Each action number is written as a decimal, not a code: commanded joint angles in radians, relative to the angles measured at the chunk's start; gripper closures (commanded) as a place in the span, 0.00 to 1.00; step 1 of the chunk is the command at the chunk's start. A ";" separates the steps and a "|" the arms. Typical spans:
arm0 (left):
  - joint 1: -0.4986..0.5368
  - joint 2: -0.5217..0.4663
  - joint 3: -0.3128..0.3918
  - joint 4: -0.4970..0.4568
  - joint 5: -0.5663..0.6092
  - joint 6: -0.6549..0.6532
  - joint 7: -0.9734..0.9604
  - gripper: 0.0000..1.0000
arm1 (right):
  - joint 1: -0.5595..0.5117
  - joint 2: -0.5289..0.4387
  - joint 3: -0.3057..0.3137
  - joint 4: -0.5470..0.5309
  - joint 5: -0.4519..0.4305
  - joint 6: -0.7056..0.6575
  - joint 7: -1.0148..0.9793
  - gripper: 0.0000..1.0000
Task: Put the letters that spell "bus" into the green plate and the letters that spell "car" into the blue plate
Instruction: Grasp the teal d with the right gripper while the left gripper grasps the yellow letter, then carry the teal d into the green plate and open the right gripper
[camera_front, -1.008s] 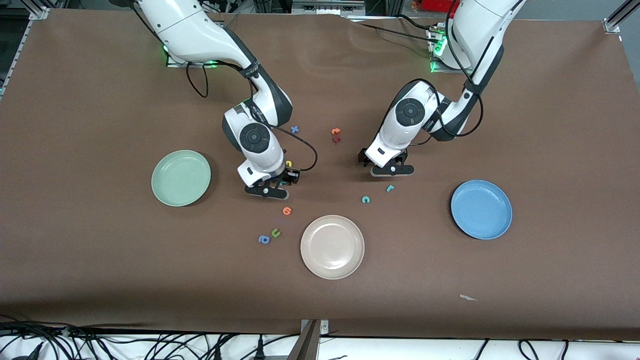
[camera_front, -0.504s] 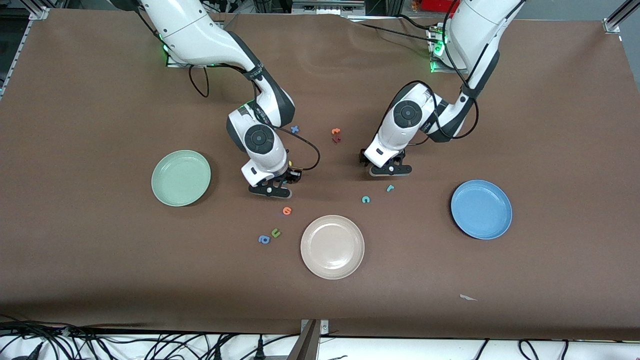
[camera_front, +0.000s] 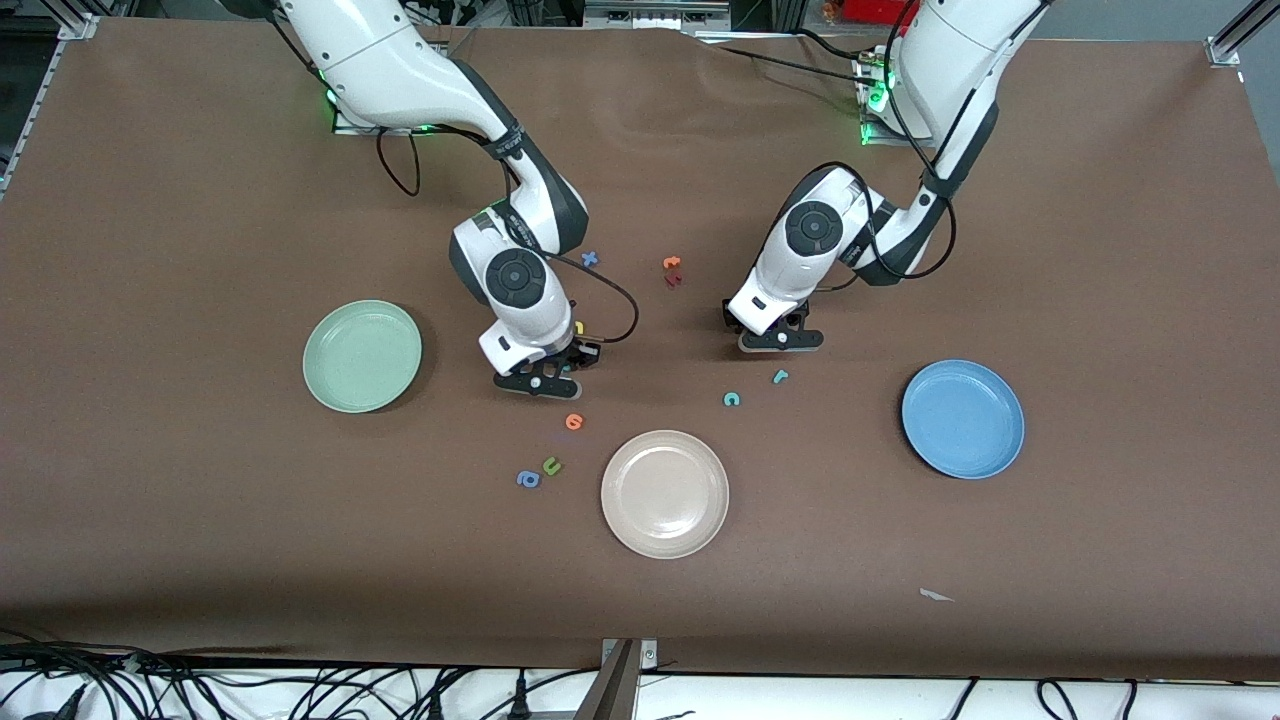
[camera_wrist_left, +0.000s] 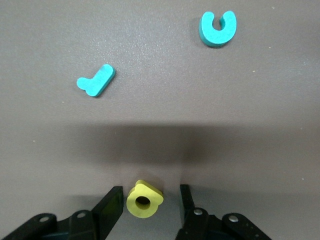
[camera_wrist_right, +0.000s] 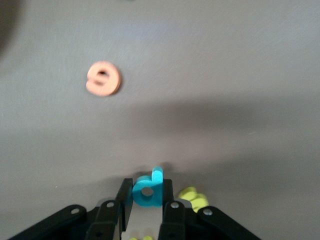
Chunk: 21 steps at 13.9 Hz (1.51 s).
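Letters first: teal b (camera_wrist_right: 148, 190) sits pinched between the fingers of the right hand (camera_wrist_right: 145, 207), down at the surface (camera_front: 200, 560), a yellow letter (camera_wrist_right: 192, 197) just beside it. Yellow a (camera_wrist_left: 144, 200) lies flat between the fingers of the left hand (camera_wrist_left: 147, 205), which is spread with a gap on each side, not touching it. Teal r (camera_wrist_left: 96, 80) and teal c (camera_wrist_left: 217, 28) lie loose near the yellow a, both nearer the front camera than it.

Handling, as a guess: foam, very light, soft, squashy, low and flat. A pinch across the flat edges at the thick body of each letter should hold; too hard a squeeze may make one pop out or twist. They stick to little and could flick away when nudged.

Using the beige plate (camera_front: 665, 493) as landmark: the right hand (camera_front: 545, 380) is farther from the camera than it and toward the right arm's end; the left hand (camera_front: 780, 338) is farther too, toward the left arm's end. Green plate (camera_front: 362, 356) sits well off toward the right arm's end, blue plate (camera_front: 962, 418) toward the left arm's end, both bare of letters. Orange letter (camera_front: 574, 421), green u (camera_front: 551, 465) and blue a (camera_front: 528, 479) lie near the beige plate, not wanted except the u.
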<state>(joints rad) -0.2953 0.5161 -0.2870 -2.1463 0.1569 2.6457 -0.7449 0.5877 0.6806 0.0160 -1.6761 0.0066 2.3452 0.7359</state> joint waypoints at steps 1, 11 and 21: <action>-0.008 -0.005 0.006 -0.018 0.052 0.005 -0.044 0.53 | -0.005 -0.122 -0.077 -0.017 -0.002 -0.174 -0.166 0.86; -0.008 -0.007 0.006 -0.018 0.055 -0.003 -0.044 0.70 | -0.037 -0.374 -0.344 -0.482 0.016 -0.088 -0.708 0.86; 0.060 -0.022 0.009 0.187 0.061 -0.292 0.059 0.77 | -0.036 -0.375 -0.361 -0.541 0.018 0.019 -0.685 0.17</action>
<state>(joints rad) -0.2834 0.5063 -0.2738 -2.0470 0.1803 2.4717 -0.7400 0.5435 0.3382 -0.3458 -2.2507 0.0111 2.4338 0.0297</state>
